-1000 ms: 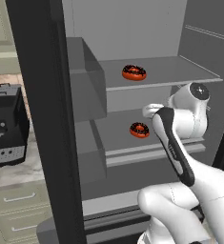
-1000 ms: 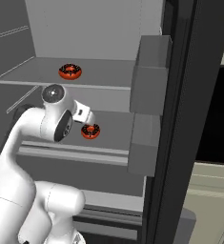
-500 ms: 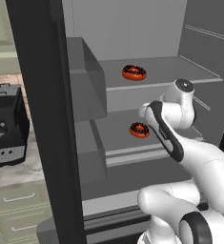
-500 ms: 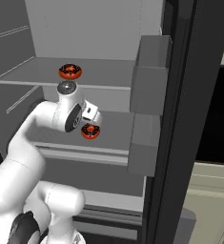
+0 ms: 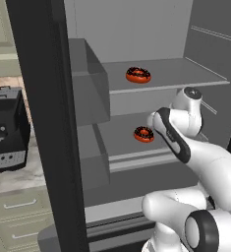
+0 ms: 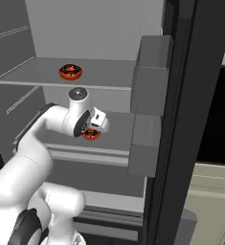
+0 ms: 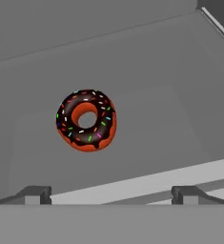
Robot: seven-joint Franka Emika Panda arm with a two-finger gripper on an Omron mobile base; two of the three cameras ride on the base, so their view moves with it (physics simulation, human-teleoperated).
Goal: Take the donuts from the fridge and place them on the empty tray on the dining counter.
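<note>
While jaws gape — lower donut [image 7: 86,120] untouched.

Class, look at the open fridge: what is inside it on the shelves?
Two donuts: one on the upper shelf, one on the lower shelf, which the arm partly covers in the right base view. The space below the shelves is hidden.

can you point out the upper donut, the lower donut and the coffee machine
upper donut [image 5: 138,75], left base view, on its dark icing, on the upper fridge shelf
lower donut [image 7: 86,120], hand view, on the sprinkled icing left of the hole
coffee machine [image 5: 6,129], left base view, on its black front
</note>
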